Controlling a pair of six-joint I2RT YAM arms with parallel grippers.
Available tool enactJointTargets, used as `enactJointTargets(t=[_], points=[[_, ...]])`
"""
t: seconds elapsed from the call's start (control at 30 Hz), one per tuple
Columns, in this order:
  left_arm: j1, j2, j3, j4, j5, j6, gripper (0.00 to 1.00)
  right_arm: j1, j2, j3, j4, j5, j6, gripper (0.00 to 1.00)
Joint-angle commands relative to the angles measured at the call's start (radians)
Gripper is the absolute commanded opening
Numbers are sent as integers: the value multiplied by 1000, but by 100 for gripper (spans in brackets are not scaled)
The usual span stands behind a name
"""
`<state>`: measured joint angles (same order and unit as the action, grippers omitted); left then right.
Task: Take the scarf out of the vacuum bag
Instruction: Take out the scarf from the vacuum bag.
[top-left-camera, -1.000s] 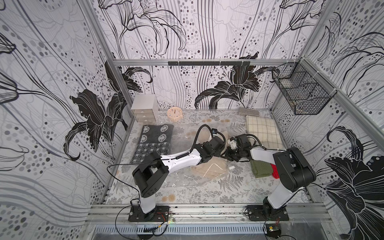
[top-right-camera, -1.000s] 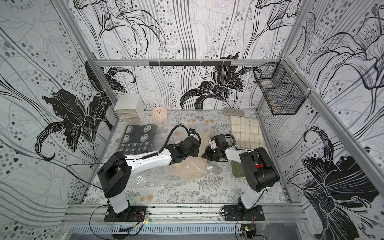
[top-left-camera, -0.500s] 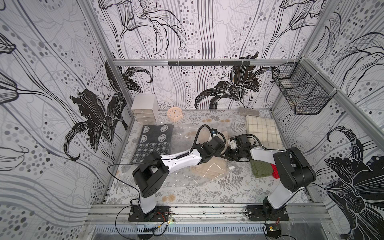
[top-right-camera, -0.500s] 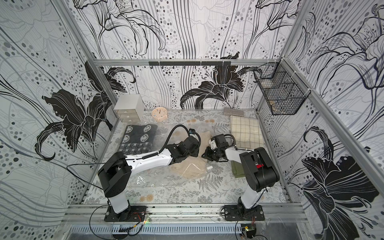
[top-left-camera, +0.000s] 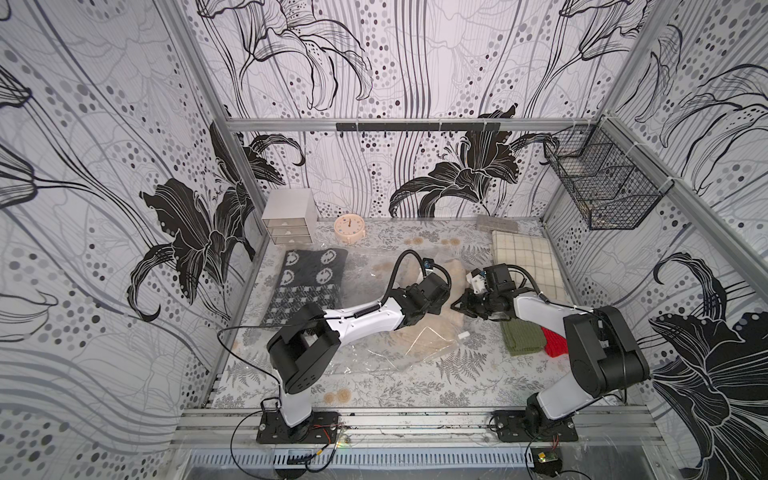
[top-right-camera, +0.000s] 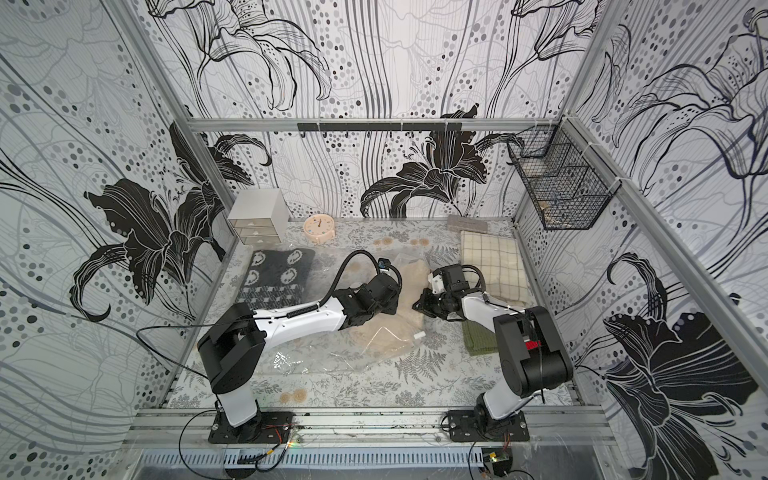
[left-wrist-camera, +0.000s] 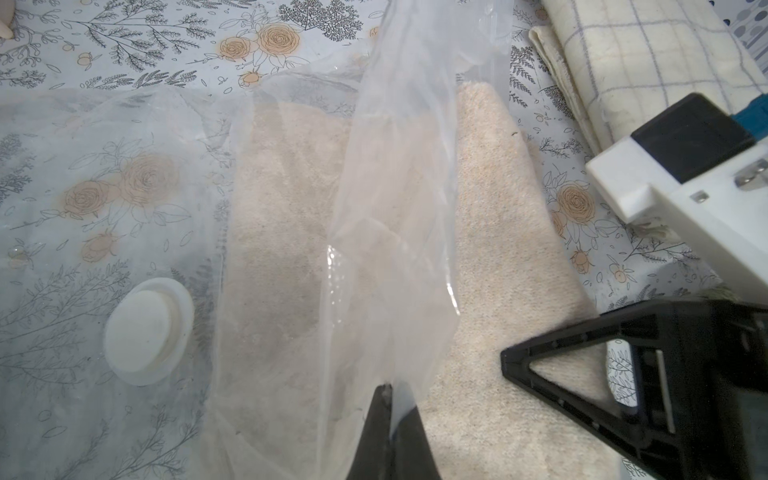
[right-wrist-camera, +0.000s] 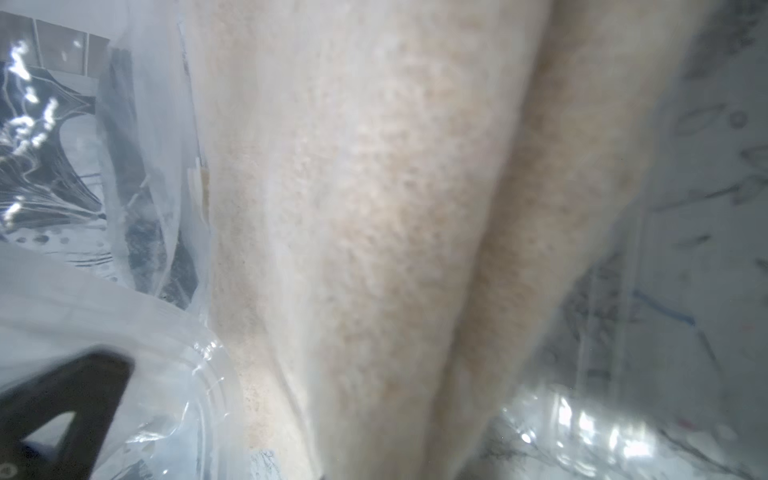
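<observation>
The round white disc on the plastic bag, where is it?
In the left wrist view, the disc lies flat on the vacuum bag beside the beige scarf.

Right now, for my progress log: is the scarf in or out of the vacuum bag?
Partly out: one part of the scarf lies bare; the rest shows through the vacuum bag film.

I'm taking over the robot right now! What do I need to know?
Left gripper: shut, pinching the bag's clear film and holding it up.
Right gripper: shut on the scarf, it seems; its tips are hard to see.
Scarf: one end lies outside the bag, the rest is under the plastic.
Done: bag open, scarf partly out.
Left: pull the scarf fully clear, probably with the right arm while the left holds the bag.
</observation>
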<state>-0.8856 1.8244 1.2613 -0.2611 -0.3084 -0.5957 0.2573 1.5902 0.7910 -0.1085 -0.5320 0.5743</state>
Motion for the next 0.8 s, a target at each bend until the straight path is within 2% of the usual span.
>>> enactJointTargets(t=[0.0, 0.33, 0.77], points=[[-2, 13, 1, 5, -18, -13, 0, -10, -10, 5, -12, 27, -16, 0], [-2, -4, -38, 16, -15, -20, 0, -10, 69, 68, 25, 27, 4, 0], [-4, -13, -84, 13, 3, -14, 0, -12, 201, 299, -116, 78, -41, 0]])
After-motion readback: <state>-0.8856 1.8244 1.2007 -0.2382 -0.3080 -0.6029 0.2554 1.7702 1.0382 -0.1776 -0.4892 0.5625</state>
